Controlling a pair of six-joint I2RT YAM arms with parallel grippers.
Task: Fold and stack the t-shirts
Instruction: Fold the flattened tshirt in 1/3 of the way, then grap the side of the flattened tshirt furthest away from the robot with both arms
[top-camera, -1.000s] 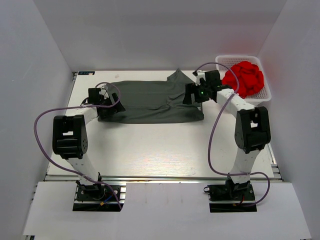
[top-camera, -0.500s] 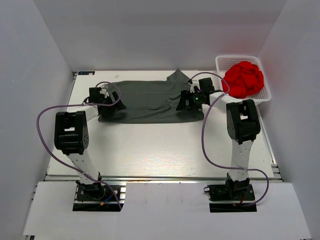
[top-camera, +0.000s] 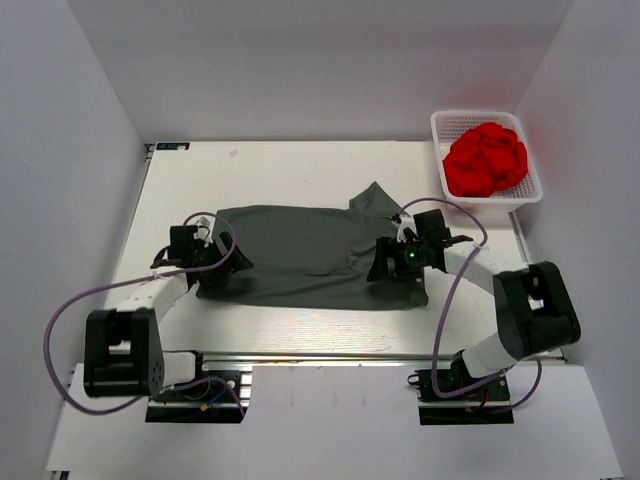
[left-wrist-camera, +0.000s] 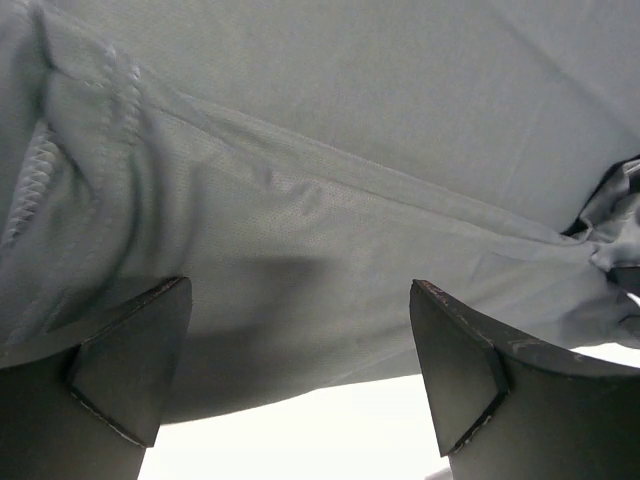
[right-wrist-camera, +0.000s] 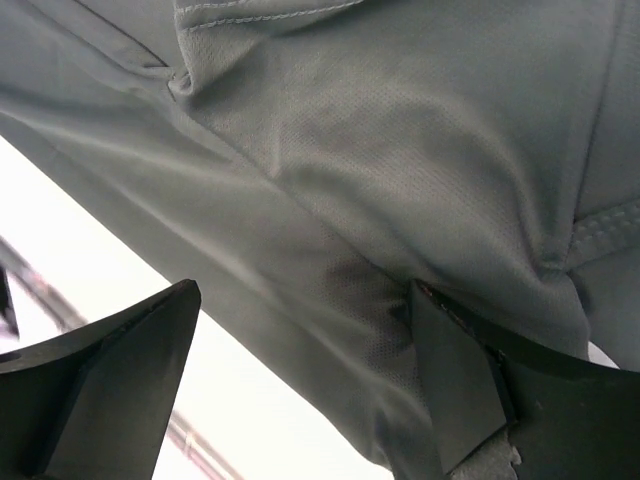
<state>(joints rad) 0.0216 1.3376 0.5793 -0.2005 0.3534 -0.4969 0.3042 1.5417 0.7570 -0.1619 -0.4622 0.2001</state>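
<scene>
T-shirt (top-camera: 300, 255) flat between left gripper (top-camera: 212, 265), right gripper (top-camera: 388, 265); both spread over edges.

We find a robotics test cell, not a home. Plain white panels (top-camera: 300, 60) wall in a white table (top-camera: 300, 180) on three sides. A left arm (top-camera: 122, 345) and a right arm (top-camera: 535, 310) are bolted by a metal rail (top-camera: 330, 356), and purple cables (top-camera: 60, 320) loop loose.

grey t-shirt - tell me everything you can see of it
The t-shirt is plain dark grey, thin soft cloth with stitched hems. It lies spread and wrinkled on the white table, one sleeve pointing to the far side. The left tool and right tool, jaws open, are down on its ends.
</scene>
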